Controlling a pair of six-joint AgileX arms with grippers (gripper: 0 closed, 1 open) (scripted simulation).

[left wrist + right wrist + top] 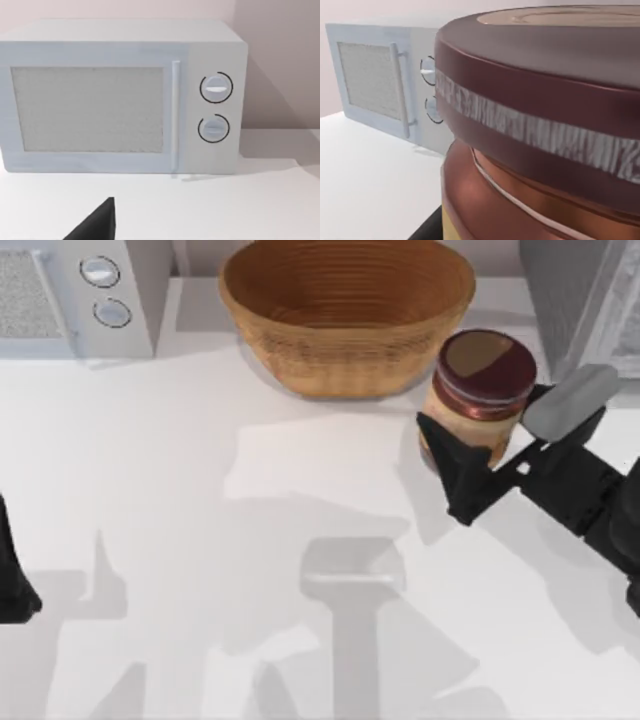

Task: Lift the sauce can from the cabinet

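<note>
Maroon-topped sauce can (482,392) upright at top view's upper right, axis vertical, beside woven basket (346,315), right gripper (490,445) fingers clamped round it, left gripper (14,585) at left edge, finger state unreadable, left wrist view faces microwave (120,97), right wrist view, can (540,135) close up.

In the top view the can (484,390) hid the gap between the right gripper (487,445) fingers, so contact could not be told. The picture's top edge cut off the basket's (345,320) far rim and most of the microwave (70,295) at the table's far left corner. The left gripper (15,580) was cut by the left edge. In the right wrist view the can's lower body ran past the frame.
</note>
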